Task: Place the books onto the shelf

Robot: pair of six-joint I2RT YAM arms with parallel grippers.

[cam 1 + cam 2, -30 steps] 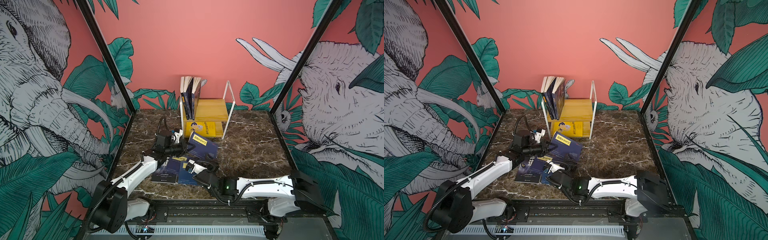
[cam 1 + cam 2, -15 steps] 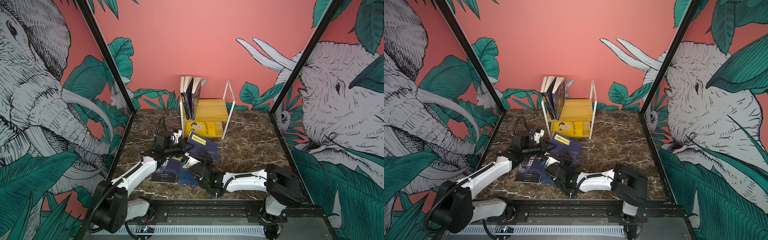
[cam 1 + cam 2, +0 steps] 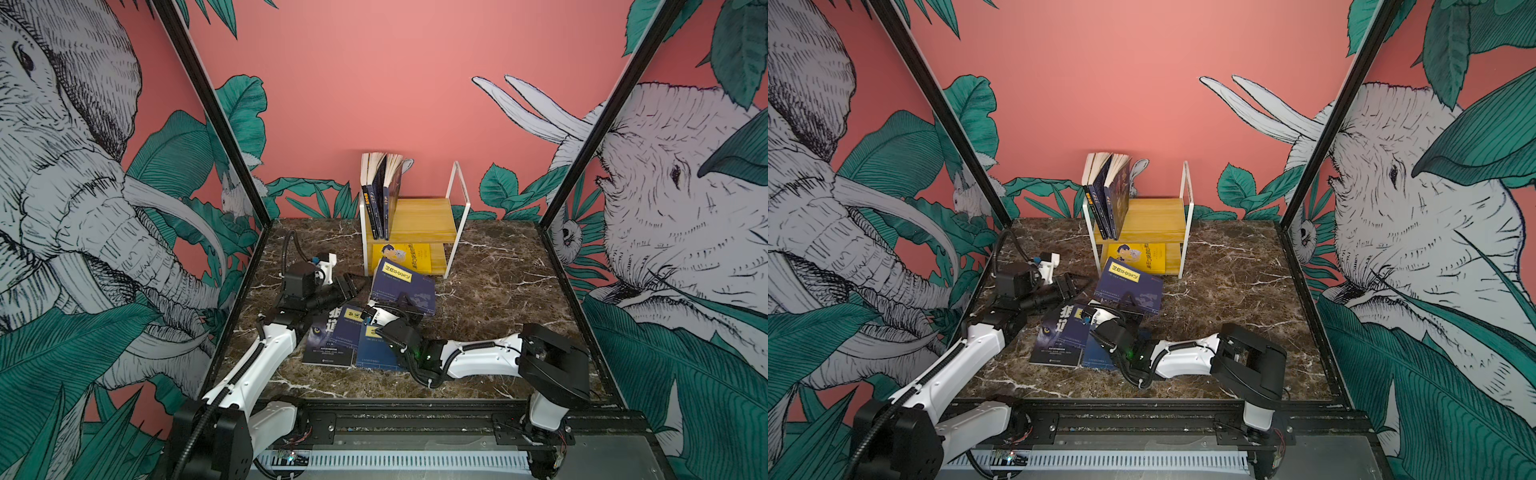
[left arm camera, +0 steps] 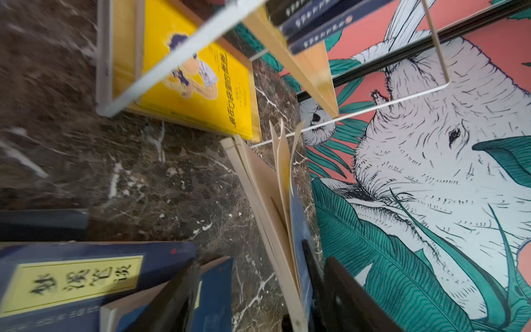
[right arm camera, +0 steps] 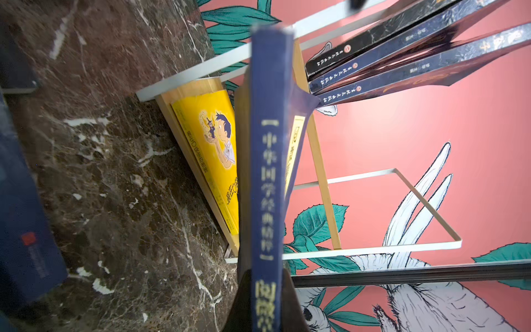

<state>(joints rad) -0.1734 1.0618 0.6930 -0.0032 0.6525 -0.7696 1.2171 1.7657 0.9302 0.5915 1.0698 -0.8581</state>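
we see the left arm (image 3: 266,353) at lower left and the right arm (image 3: 482,357) at lower right: glossy white shells, black joints, black left gripper (image 3: 348,286) and right gripper (image 3: 406,302). a ribbed black cable (image 3: 239,372) lines the left; a green light (image 3: 417,354) dots the right.

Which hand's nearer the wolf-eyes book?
Left. The left hand, open, is just beyond the wolf book's far edge; the right hand is farther right, shut on the raised navy book.
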